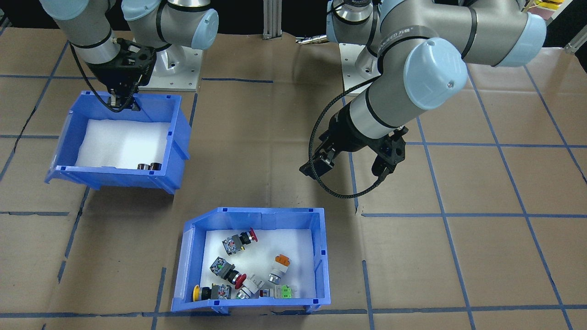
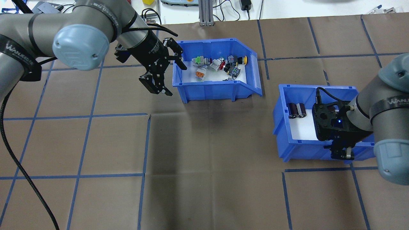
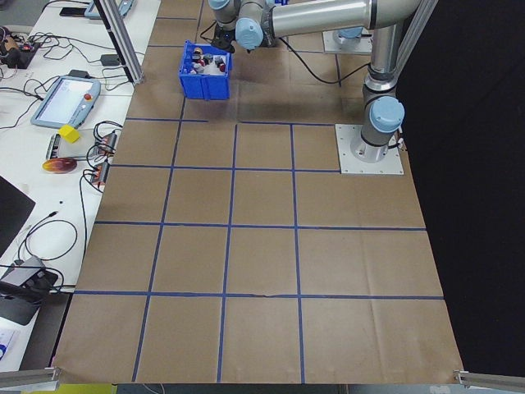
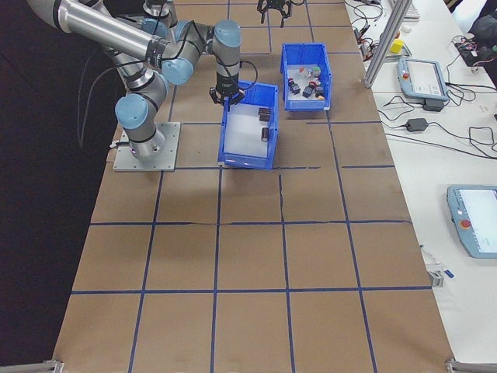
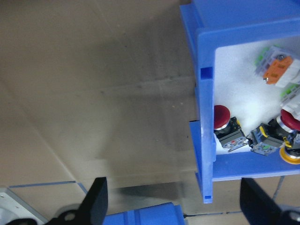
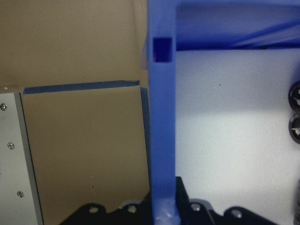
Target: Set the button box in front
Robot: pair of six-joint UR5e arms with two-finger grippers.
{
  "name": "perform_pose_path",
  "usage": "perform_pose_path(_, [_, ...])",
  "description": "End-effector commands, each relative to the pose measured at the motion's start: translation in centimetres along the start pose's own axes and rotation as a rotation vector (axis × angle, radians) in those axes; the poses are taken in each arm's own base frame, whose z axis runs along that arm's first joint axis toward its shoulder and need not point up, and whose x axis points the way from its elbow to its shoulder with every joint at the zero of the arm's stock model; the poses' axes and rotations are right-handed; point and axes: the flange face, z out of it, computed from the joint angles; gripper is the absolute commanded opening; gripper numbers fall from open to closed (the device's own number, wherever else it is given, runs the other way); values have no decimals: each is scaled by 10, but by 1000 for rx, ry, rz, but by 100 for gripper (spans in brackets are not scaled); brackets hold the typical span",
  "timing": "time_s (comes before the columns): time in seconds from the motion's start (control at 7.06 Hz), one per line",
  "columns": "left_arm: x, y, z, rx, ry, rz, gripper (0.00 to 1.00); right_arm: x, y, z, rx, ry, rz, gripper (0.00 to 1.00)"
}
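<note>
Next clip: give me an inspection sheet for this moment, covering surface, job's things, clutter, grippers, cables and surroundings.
Surface: table covered in brown paper with a blue tape grid.
Job's things: button box, blue, white-lined, holding coloured push-buttons, stands at the table's far edge from the robot.
Clutter: second blue bin with dark cylinders, nearer the robot.
Grippers: left gripper open, beside the button box's end wall, not touching it. Right gripper closed on the second bin's rear wall.
Cables: black cable loops by the left wrist; wires on the side bench.
Surroundings: teach pendants and electronics on the bench past the table's far edge; no person seen.
</note>
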Motion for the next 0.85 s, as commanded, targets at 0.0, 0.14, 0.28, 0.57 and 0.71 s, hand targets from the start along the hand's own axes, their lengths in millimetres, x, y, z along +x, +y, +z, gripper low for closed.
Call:
perform_pose_path(0.0, [-35,11,-36,142,-145,415,99,-22,-46,3,-16,4,35,7])
perform_pose_path(0.14, [-46,12,-50,196,-197,558,99,-31,-65,4,-19,7,39,7])
perform_pose_path(0.28, [-56,8,-61,260,-288,707,99,-44,-95,5,-23,24,51,7])
perform_pose_path(0.57, [-73,3,-94,320,-323,823,96,-68,-139,3,-13,69,59,8])
perform_pose_path(0.71, [-78,3,-105,319,-322,918,90,-80,-161,2,4,105,49,8])
